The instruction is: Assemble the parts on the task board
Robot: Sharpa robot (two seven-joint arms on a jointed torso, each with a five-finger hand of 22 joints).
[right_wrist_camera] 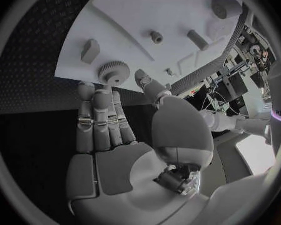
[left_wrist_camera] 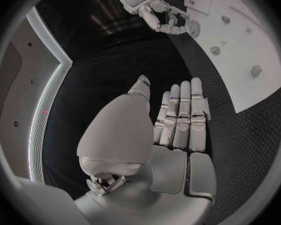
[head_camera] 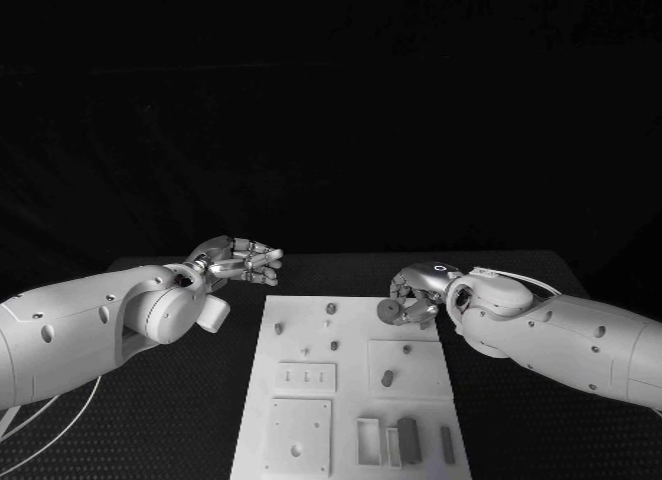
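From the head camera I saw the left hand (head_camera: 242, 262) hovering over the black table (head_camera: 158, 400) just off the board's (head_camera: 418, 372) far left corner, clear of it. That view only gave me bunched fingertips; the left wrist camera showed the hand (left_wrist_camera: 178, 130) flat, fingers straight and pressed side by side, thumb alongside, holding nothing.

The board lay in the middle with small parts (head_camera: 387, 378) scattered on it and a few more lying beside the empty trays at its near end.

On the right, the head view had the right hand (head_camera: 413, 297) at the board's far right corner, fingers pointing down, and I could see a gear at its fingers. The right wrist camera showed it closer: the fingers (right_wrist_camera: 93, 120) lay straight and close together, and the gear (right_wrist_camera: 113, 73) sat on the board's edge right at their tips, with the thumb just beside it. I could not tell whether it was pinched or merely touched.
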